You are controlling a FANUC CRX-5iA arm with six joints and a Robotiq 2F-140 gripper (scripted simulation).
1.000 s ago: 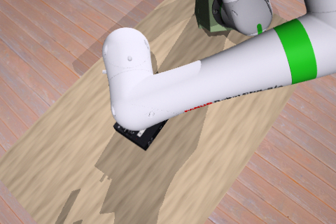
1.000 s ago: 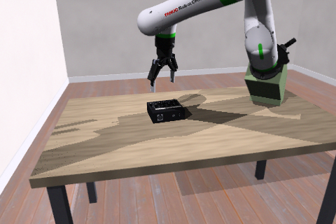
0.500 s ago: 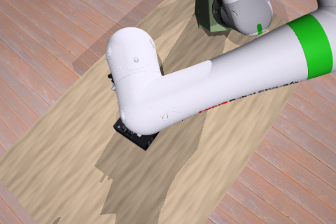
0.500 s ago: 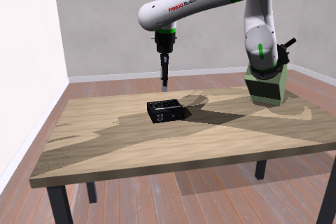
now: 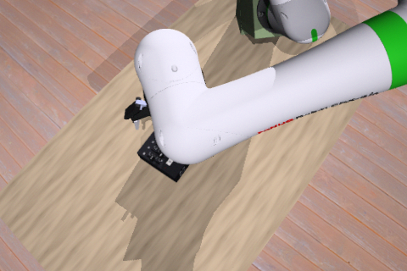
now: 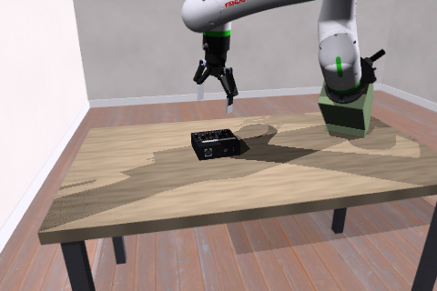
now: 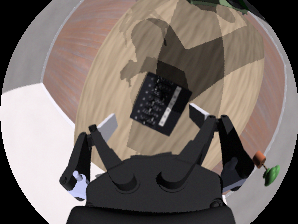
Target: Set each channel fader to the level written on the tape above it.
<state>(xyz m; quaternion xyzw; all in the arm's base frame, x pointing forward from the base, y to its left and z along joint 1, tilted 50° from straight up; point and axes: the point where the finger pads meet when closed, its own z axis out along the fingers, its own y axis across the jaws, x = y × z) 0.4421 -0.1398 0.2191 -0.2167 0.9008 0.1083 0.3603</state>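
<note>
The black lighting desk (image 5: 163,166) (image 6: 218,149) (image 7: 154,121) stands on the table, its control side up. A white tape strip (image 7: 164,117) runs across its top. The levels on it, the fader caps and the scale marks are too small to read. In the top view the arm hides the desk's upper right part. My gripper (image 6: 215,100) (image 7: 152,115) is open and empty, pointing down, in the air above the desk and clear of it. In the wrist view the desk appears turned at a slant beyond and between the fingertips.
The wooden table (image 5: 64,165) (image 6: 164,205) carries the green base block (image 5: 250,13) (image 6: 343,115) of the arm, well to the right of the desk in the exterior view. Arm shadows fall across the desk area. A small green and orange object (image 7: 271,175) shows at the wrist view's right.
</note>
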